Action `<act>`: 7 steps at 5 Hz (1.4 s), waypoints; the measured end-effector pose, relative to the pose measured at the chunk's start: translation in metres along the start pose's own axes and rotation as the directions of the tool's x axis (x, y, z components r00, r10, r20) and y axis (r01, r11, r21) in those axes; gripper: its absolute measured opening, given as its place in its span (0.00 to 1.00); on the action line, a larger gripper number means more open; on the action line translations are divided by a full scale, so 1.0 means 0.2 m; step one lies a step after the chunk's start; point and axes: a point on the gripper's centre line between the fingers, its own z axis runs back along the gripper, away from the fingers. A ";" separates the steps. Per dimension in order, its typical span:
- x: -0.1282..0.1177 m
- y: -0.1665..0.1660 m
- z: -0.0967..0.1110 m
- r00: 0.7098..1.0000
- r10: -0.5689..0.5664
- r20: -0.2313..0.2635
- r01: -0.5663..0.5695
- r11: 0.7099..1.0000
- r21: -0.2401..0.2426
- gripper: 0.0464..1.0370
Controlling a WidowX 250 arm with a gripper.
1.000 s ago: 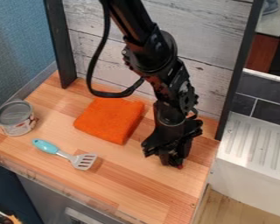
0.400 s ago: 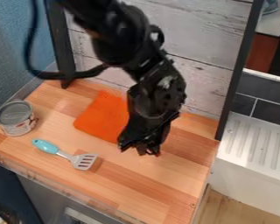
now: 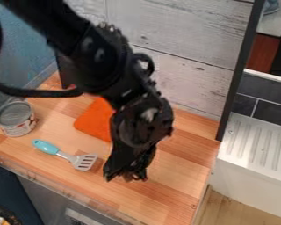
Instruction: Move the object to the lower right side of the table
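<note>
The black gripper point(image 3: 126, 176) hangs over the middle of the wooden table point(image 3: 177, 176), a little to the right of the spatula's slotted head. The spatula point(image 3: 83, 162) has a turquoise handle and a grey head and lies flat at the left front. Behind the arm, an orange cloth point(image 3: 95, 119) is partly hidden. An open, empty-looking metal can point(image 3: 16, 119) stands upright at the table's left edge, apart from the gripper.
A whitewashed plank wall point(image 3: 189, 83) with dark posts rises behind the table. To the right is a white ribbed surface point(image 3: 254, 143), lower than the wall frame. A transparent rim runs along the table's front edge.
The gripper has moved left and toward the table's front, from the right side to near the spatula. The arm now covers more of the cloth. Spatula, can and cloth have stayed put.
</note>
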 end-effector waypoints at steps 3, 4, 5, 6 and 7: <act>-0.12 0.10 -0.17 0.994 0.067 -0.085 -0.062 0.996 0.058 0.45; -0.13 0.10 -0.21 0.994 0.071 -0.089 -0.065 0.995 0.073 0.45; -0.13 0.09 -0.21 0.992 0.084 -0.096 -0.078 0.994 0.073 0.50; -0.12 0.11 -0.21 0.990 0.109 -0.091 -0.101 0.991 0.090 0.81; -0.12 0.11 -0.20 0.990 0.112 -0.090 -0.103 0.990 0.099 0.97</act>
